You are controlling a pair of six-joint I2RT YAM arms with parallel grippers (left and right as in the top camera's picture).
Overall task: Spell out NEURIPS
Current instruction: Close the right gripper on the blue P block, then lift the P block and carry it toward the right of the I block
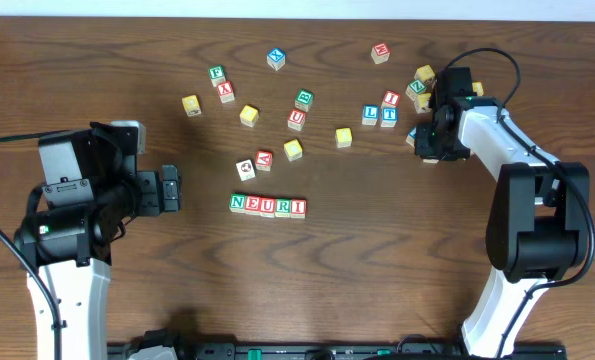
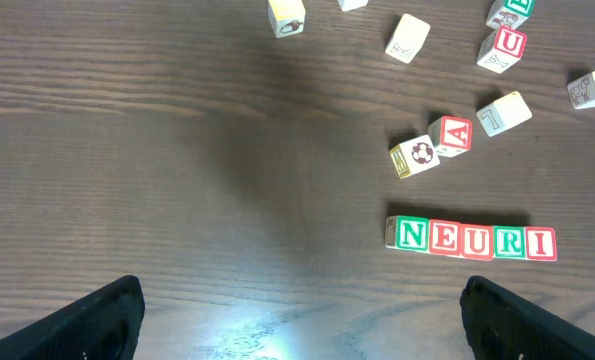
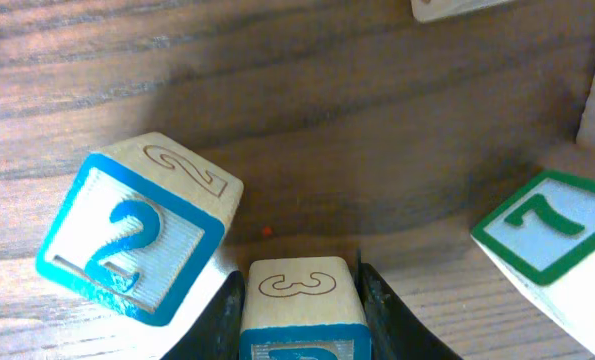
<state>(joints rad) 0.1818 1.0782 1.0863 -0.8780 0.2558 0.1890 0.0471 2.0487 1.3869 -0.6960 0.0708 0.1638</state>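
Note:
Five cubes stand in a row reading NEURI [image 1: 268, 206] at the table's centre, also low on the right in the left wrist view [image 2: 474, 240]. My left gripper [image 1: 171, 188] hovers left of that row, open and empty [image 2: 302, 325]. At the far right, my right gripper [image 1: 429, 140] is shut on a blue-framed cube [image 3: 302, 290] with a 3 engraved on its upper face. Its fingers [image 3: 227, 320] press both sides of the cube. I cannot read that cube's letter. No P or S shows on any face I can see.
A blue 2 cube [image 3: 137, 240] and a green 7 cube [image 3: 557, 235] lie close beside the held one. Loose cubes scatter behind the row: a red U [image 1: 296, 119], a red A [image 1: 264, 159], an X [image 1: 276, 57], yellow ones [image 1: 249, 115], L and T [image 1: 379, 115].

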